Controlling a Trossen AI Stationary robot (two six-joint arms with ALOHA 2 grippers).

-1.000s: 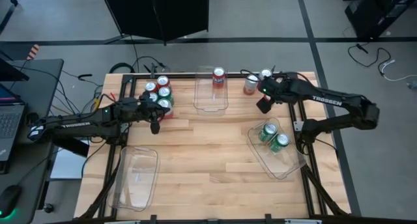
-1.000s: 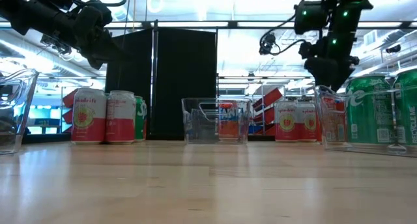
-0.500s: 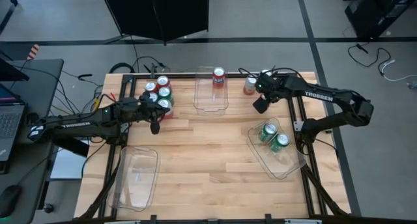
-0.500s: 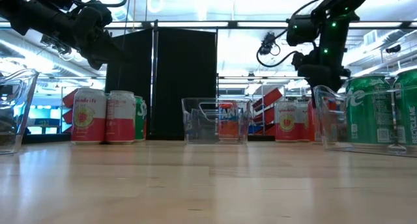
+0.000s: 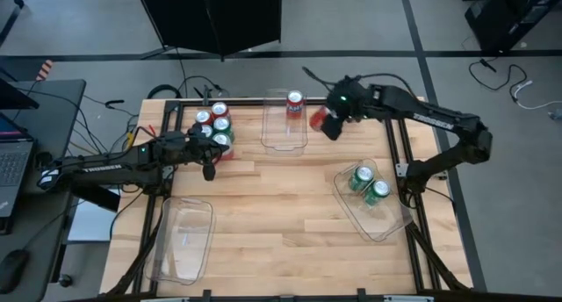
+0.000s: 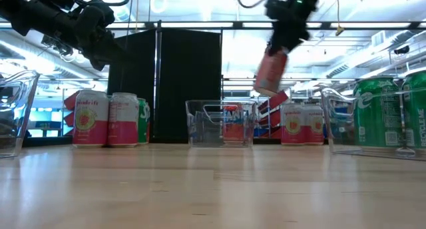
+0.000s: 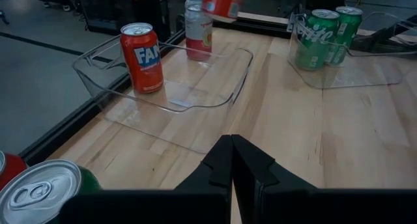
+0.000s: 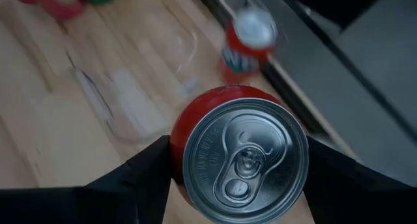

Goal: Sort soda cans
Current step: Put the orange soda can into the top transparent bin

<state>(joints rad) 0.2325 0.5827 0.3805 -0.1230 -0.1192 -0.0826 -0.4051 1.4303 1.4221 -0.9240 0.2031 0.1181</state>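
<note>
High view: overhead, straight down on whole table [image 5: 281,223]. Low view: tabletop level, facing across. Wrist views: close; all share the middle bin [image 5: 284,135].

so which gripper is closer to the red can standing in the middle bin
Right. The right gripper, holding a red can, hangs just beside the bin's red can; the left gripper is farther off, by the can cluster.
</note>
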